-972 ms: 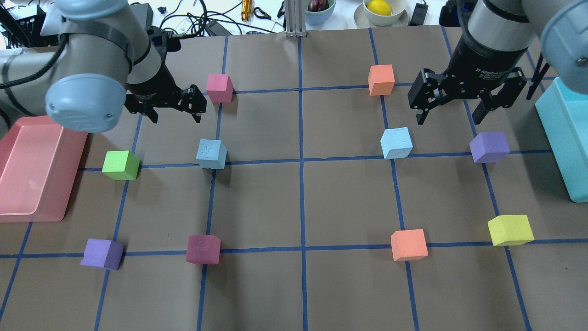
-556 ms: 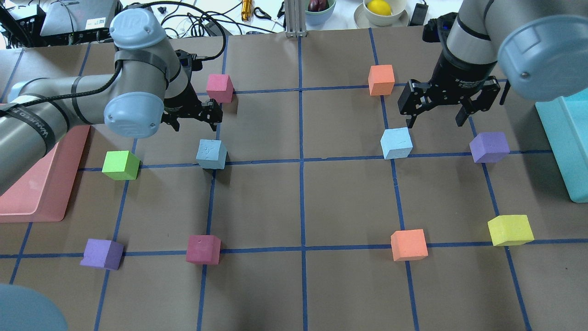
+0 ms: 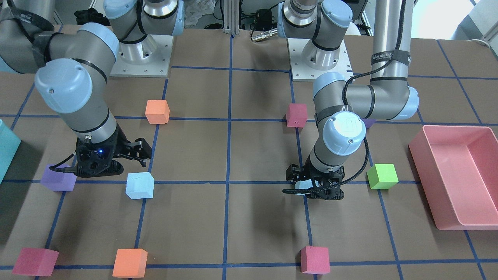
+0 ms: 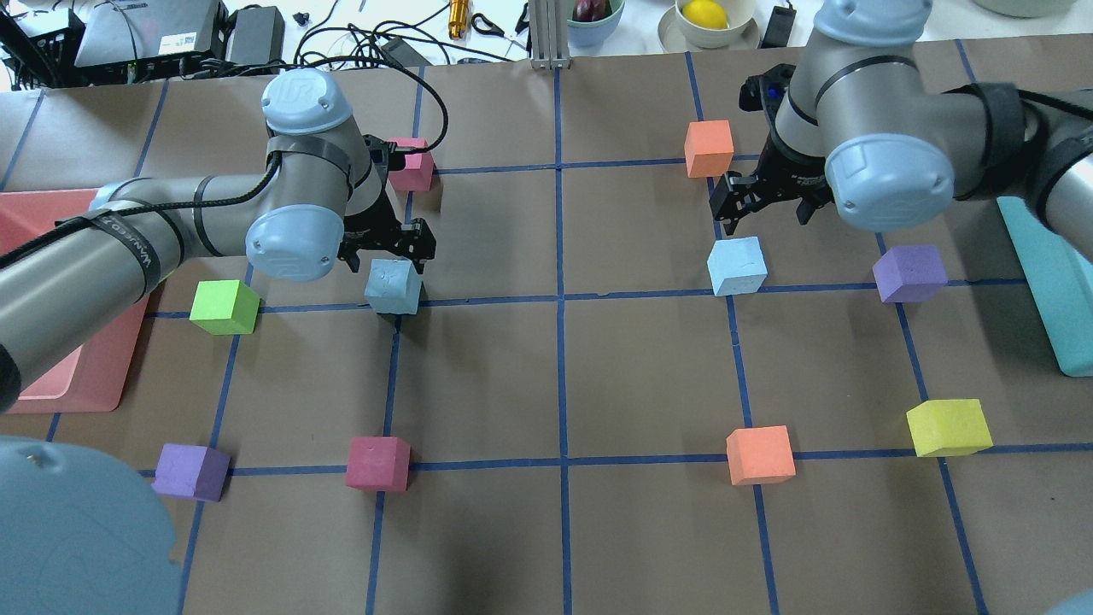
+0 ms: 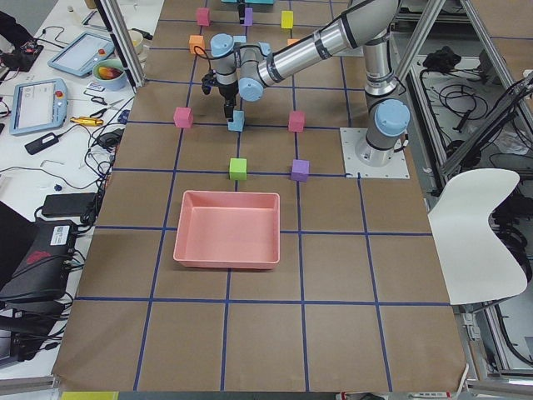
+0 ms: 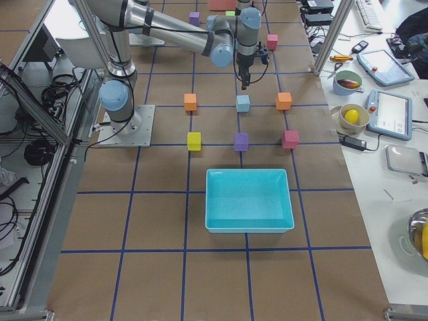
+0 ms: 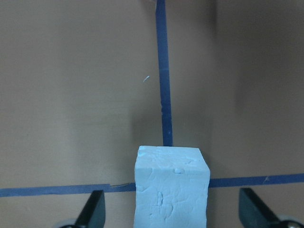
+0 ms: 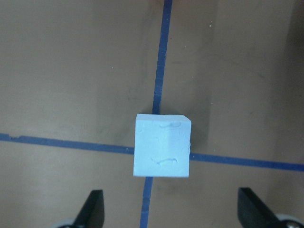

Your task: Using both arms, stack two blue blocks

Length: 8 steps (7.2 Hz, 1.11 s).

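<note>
A green cube [image 4: 224, 307] sits near the pink tray [image 4: 77, 389], on brown paper [image 4: 649, 376] gridded with blue tape [image 4: 561, 376]. At the opposite end stands the teal bin [image 4: 1055, 307], with a purple cube [image 4: 909, 273] and a yellow cube [image 4: 948, 427] near it. Past the paper's far edge a bowl [image 4: 713, 34] holds what may be a lemon [image 4: 705, 13].

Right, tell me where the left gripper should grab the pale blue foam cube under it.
Take the pale blue foam cube by its two opposite side faces, coming straight down from above. It sits flat with both sides free, and the left gripper hangs open with its fingers squarely either side of it.
</note>
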Available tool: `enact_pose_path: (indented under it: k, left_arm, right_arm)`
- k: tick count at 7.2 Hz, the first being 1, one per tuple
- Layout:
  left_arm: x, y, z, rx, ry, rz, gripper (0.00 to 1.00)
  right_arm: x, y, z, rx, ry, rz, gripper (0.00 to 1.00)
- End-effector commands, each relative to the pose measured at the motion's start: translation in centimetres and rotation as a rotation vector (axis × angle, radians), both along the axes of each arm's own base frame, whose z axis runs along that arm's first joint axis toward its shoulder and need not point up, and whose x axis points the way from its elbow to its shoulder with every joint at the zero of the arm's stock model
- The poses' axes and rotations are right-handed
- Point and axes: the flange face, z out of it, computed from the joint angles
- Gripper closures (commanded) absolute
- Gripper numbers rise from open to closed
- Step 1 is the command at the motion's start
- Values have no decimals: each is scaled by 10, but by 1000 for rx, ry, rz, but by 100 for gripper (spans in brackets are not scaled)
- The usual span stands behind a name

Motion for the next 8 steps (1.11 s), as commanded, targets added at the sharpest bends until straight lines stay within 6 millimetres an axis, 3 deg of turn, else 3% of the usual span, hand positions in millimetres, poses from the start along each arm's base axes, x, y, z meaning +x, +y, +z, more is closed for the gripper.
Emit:
enact_pose_path:
  k: [1, 2, 3, 4, 5, 6, 7, 8]
  left_arm:
    - [0, 5, -21, -17, 0, 17, 9]
    - [2, 3, -19, -21, -7, 5, 30]
    - [0, 5, -23, -12, 4, 14, 41]
    - [0, 5, -23, -12, 5, 8, 98]
    - [0, 4, -20, -18, 5, 10, 100]
    - [0, 1, -17, -26, 5, 10, 100]
    - [0, -2, -13, -33, 4, 10, 100]
    - [0, -2, -12, -36, 4, 10, 100]
  right_arm:
    - [1, -14, -50, -26, -3, 12, 0]
    - [0, -17, -66, 3, -3, -3, 0]
    - [0, -19, -88, 40, -1, -8, 0]
    - [0, -20, -96, 54, 0, -6, 0]
    - [-1, -20, -104, 71, 3, -5, 0]
    - [-1, -20, -108, 79, 3, -8, 22]
    - [-1, -19, -107, 86, 5, -9, 99]
    - [-2, -20, -104, 83, 7, -12, 100]
